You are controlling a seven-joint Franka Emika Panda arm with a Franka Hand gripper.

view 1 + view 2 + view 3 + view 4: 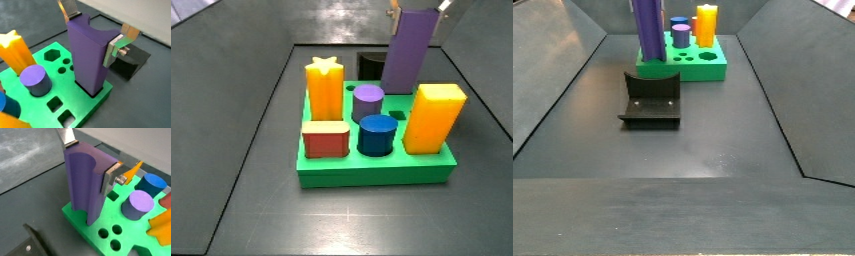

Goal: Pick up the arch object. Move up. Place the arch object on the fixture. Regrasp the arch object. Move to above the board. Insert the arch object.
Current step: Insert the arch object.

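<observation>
Setting: a dark grey floor [714, 140] with raised sloping walls; you had the board [372, 168] at its far end in a side view, the fixture [651, 100] just in front of it at 6 o'clock.

Item 1, arch [89, 55]: a tall dark purple block, standing upright with its lower end in a socket at the board's corner nearest the fixture. Both wrist views showed the notch at its top end. Whether it sat fully home could not be told; the base was hidden by the socket's rim.

Item 2, gripper [93, 27]: up at the arch's top end. Its silver fingers [113, 50] lay against two opposite faces, jaws about as wide as the block. The pads were still closed on the block.

Item 3, other pegs: yellow star [326, 90], lilac cylinder [369, 104], blue cylinder [376, 135], red block [325, 139], yellow block [434, 118], all seated in the board, near the arch but clear of it.

Handling, as a judgement: the arch looked rigid, smooth-faced and light, probably plastic or printed, not fragile. You would have held it best on the flat narrow side faces near the top, square to the pads; smooth sides might slip under a tilted grip, and a tall piece jams readily in a close socket.
</observation>
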